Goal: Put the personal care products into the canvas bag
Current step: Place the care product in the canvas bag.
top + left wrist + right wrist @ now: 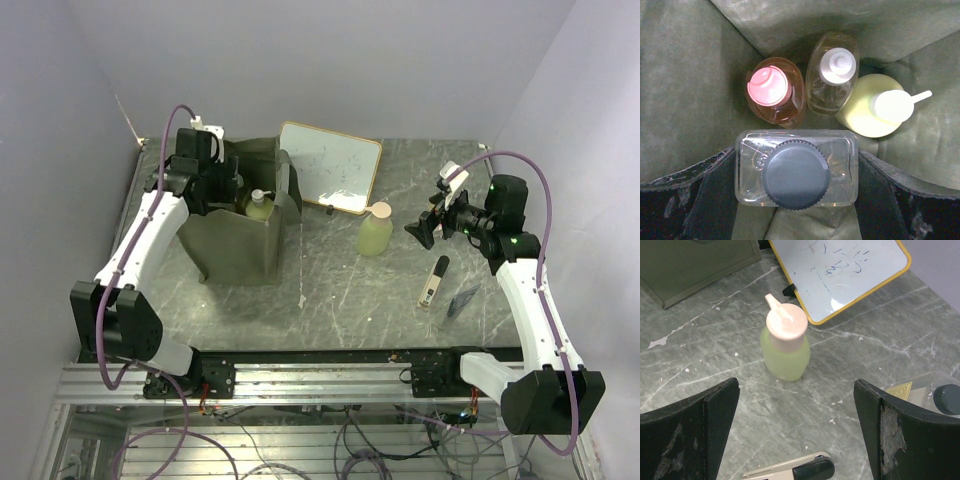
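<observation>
Jaws of the left gripper (796, 167) clamp a clear black-capped bottle (796, 172) inside the canvas bag (685, 90), beside the orange bottle (772, 90), amber bottle (832, 75) and yellow-green bottle (875, 107). The right gripper (796, 385) gapes wide above the table (865, 350), facing the green pink-capped bottle (785, 347). A second clear bottle (940, 395) is cropped at the frame edge.

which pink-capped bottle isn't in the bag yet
The green bottle, standing on the table by the whiteboard; the orange bottle already sits inside the canvas bag.
</observation>
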Motion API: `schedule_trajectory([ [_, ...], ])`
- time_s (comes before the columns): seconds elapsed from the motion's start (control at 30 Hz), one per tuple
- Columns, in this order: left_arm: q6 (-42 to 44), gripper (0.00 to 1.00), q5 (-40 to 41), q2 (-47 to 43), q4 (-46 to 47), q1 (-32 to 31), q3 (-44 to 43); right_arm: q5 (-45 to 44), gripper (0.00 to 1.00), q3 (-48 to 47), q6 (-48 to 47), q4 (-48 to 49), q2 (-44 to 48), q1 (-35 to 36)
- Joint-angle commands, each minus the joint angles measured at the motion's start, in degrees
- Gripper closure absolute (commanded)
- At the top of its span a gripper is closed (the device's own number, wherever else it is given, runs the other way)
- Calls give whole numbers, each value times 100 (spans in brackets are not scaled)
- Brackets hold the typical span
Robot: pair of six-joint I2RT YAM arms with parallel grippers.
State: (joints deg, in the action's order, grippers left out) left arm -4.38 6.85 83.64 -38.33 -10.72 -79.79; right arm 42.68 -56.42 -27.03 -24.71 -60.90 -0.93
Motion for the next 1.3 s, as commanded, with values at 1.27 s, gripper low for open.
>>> schedule_trajectory([
  [1.27,193,87,-363,468,2309,88,1326,-30,3,52,-57,52,21,58],
])
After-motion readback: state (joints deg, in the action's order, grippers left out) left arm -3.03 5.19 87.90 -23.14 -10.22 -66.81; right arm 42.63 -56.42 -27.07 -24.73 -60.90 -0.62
